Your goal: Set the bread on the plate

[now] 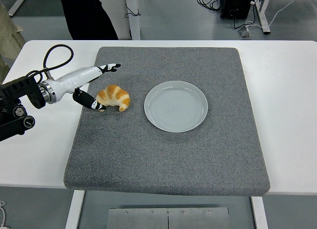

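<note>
**Grey mat, croissant, plate: head view**

Grey felt-like mat [168, 154] covers most of the white table [287, 115]. Golden croissant [114, 97], the bread of the task, lies on the mat's left part, curved with its ends towards the near edge. Pale plate [176, 106] sits on the mat just right of the croissant, apart from it, with nothing on it and bare mat between the two.

Left hand [94, 85], white-cased with black fingertips, reaches in from the left edge at the croissant's left end. Fingers [110, 68] are spread: the upper ones point out past the croissant's far side, the thumb [91, 103] comes in low against its near left end; whether it touches cannot be told. Nothing is gripped.

A black cable [55, 55] loops above the forearm. Right arm not seen.

At the picture's top: a person's dark-clothed legs [81, 16], cut off by the frame, and cables and a black box [237, 3] on the floor.
</note>
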Tool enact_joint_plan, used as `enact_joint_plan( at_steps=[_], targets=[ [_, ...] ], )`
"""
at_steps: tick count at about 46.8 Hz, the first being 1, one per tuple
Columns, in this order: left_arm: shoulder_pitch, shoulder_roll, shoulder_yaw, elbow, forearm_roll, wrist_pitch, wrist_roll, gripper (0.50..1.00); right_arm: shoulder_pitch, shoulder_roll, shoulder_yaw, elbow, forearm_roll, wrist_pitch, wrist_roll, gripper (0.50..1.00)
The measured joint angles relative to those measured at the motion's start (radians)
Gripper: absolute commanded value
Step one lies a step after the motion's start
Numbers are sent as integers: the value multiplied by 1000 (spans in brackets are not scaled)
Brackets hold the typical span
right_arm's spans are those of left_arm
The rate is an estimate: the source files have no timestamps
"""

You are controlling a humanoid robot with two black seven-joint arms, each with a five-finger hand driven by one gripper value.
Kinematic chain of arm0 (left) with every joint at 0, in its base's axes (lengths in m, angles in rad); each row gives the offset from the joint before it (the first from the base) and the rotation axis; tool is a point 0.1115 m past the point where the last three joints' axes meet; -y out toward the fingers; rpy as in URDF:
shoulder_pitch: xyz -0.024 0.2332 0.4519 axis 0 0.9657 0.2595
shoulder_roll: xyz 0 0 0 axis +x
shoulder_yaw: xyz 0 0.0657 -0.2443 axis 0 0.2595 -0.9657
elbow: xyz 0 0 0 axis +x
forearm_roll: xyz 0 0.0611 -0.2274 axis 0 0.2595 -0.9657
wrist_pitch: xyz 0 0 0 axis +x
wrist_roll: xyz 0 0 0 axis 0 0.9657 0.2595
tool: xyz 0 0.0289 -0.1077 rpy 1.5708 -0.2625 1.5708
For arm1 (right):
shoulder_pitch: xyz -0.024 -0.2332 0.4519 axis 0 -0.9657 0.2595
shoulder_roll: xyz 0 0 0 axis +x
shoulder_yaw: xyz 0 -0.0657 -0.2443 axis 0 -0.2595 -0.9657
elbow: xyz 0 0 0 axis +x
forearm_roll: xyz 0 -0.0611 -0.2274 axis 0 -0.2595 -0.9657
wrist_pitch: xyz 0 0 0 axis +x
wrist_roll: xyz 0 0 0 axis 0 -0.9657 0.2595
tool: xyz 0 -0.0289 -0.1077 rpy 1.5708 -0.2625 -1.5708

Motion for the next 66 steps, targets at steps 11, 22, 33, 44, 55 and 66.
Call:
enact_joint_plan(
  at_steps=[11, 22, 33, 44, 55, 66],
  targets=[
    [29, -42, 1, 59, 0, 13, 0, 972, 0, 0, 0, 0, 0, 0, 0, 1000],
    [42, -69, 0, 96, -1, 39, -11, 972, 0, 0, 0, 0, 0, 0, 0, 1000],
    [44, -122, 0, 142, -2, 52, -13, 972, 0, 0, 0, 0, 0, 0, 0, 1000],
    [57, -160, 1, 188, -2, 68, -29, 971, 0, 0, 0, 0, 0, 0, 0, 1000],
    [66, -194, 1, 245, -4, 84, -45, 969, 0, 0, 0, 0, 0, 0, 0, 1000],
    [75, -215, 1, 268, -6, 100, -55, 829, 0, 0, 0, 0, 0, 0, 0, 1000]
  ],
)
